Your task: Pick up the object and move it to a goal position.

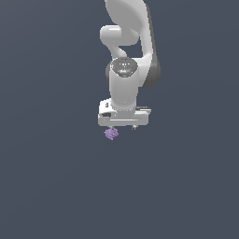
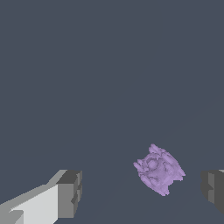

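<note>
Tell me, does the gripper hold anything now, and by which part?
Nothing is held. The gripper is open; the purple lump lies between its fingers, untouched.

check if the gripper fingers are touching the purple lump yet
Apart. In the wrist view the purple lump sits between the open fingers, with bare floor visible on both sides of it.

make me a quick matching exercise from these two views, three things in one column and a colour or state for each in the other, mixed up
Things:
1. tiny light-purple bumpy lump
2. white robot hand
3. dark grey fingertip pads

States:
A. spread wide apart, touching nothing
B. lies between the two fingers, nearer one of them
C. points downward just above the lump

Pairs: 1-B, 2-C, 3-A
</note>
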Robot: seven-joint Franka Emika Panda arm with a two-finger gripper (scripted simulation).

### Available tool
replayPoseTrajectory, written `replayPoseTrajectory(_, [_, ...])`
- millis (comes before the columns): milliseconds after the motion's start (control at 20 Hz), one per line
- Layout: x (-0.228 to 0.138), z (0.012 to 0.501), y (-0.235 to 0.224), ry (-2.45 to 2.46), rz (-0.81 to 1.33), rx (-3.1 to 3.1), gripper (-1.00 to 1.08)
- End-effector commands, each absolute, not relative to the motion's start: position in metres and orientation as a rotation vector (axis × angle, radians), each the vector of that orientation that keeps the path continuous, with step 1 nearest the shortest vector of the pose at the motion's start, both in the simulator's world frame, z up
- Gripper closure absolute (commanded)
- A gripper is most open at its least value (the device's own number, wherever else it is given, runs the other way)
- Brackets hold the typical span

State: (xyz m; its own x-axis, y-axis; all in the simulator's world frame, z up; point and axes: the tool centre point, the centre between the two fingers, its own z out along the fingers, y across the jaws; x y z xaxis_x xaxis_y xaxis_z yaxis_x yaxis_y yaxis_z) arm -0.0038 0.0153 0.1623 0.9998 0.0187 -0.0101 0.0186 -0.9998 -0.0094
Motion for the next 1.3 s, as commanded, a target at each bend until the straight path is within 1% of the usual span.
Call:
replayPoseTrajectory(0, [-0.004, 0.162, 0.015, -0.029, 0.016, -3.132, -0.92])
replayPoseTrajectory(450, [-0.004, 0.169, -0.012, 0.095, -0.009, -3.124, -0.92])
replayPoseTrajectory(850, [-0.005, 0.166, -0.012, 0.129, -0.008, -3.123, -0.92])
replayPoseTrajectory(1250, [-0.013, 0.151, -0.017, 0.31, -0.004, -3.111, -0.92])
